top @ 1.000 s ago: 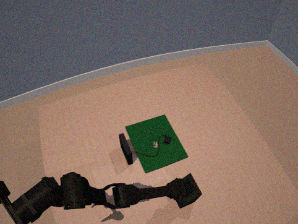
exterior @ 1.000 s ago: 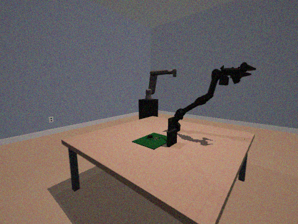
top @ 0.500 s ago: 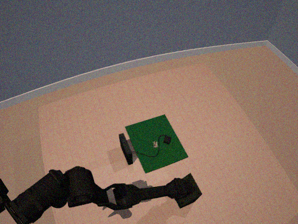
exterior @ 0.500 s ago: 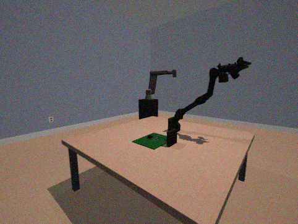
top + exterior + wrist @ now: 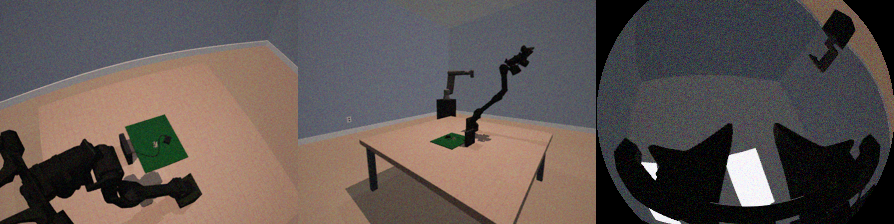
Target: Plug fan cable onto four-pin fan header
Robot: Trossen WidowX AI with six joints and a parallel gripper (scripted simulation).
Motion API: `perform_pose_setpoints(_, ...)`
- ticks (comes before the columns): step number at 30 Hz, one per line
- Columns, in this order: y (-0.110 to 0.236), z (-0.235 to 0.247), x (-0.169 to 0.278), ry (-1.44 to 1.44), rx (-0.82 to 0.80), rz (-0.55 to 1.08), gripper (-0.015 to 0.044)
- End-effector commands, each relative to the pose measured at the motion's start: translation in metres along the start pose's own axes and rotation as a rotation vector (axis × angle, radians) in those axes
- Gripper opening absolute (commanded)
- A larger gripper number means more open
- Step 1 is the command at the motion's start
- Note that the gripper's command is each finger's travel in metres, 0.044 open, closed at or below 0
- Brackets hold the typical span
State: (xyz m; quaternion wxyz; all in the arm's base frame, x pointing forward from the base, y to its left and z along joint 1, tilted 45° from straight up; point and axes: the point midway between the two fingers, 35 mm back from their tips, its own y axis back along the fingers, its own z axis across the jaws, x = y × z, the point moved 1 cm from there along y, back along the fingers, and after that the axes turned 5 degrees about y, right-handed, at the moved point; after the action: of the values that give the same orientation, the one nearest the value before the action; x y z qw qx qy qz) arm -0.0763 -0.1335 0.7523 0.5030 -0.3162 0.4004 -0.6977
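1. Top view: green board (image 5: 148,130) lies flat on bench (image 5: 222,124). Fan (image 5: 126,148) stands on edge just beside board's near-arm side, so its cable (image 5: 145,153) reaches over the board w/o strain
2. Cable runs from fan across the green and curls up to the black plug (image 5: 167,140). Plug rests on the board surface, near the pale four-pin header (image 5: 155,143) but apart from it. Looks unseated, so by my read the plugging step isn't done yet
3. Exterior view: arm is stretched up and away, pincer (image 5: 526,52) high above bench, well apart from plug & board. Prob. a travel/approach pose, not a working one
4. Wrist view: pincer's fingers stand part-spread w/ only wall and a bright patch showing in the gap. Nothing pinched, holding zilch. Half-spread likely suits a small plug: less closing needed once around it
5. Second arm on a dark pedestal (image 5: 446,108) sits beyond the bench, plays no part here
6. Next, by my judgement: drop down over plug, line the gap up across its body, mind the cable curl so it doesn't snag or drag the plug sideways off the header
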Motion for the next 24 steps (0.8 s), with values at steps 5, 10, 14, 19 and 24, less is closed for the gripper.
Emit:
perform_pose_setpoints(5, 0.024, 0.027, 0.060, 0.031, -0.103, 0.186, 0.0210)
perform_pose_setpoints(10, 0.062, 0.056, 0.121, 0.055, -0.226, 0.386, 0.0210)
perform_pose_setpoints(14, 0.102, 0.080, 0.165, 0.059, -0.329, 0.544, 0.0210)
perform_pose_setpoints(19, 0.162, 0.110, 0.210, 0.053, -0.465, 0.742, 0.0210)
perform_pose_setpoints(24, 0.233, 0.141, 0.241, 0.032, -0.609, 0.919, 0.0210)
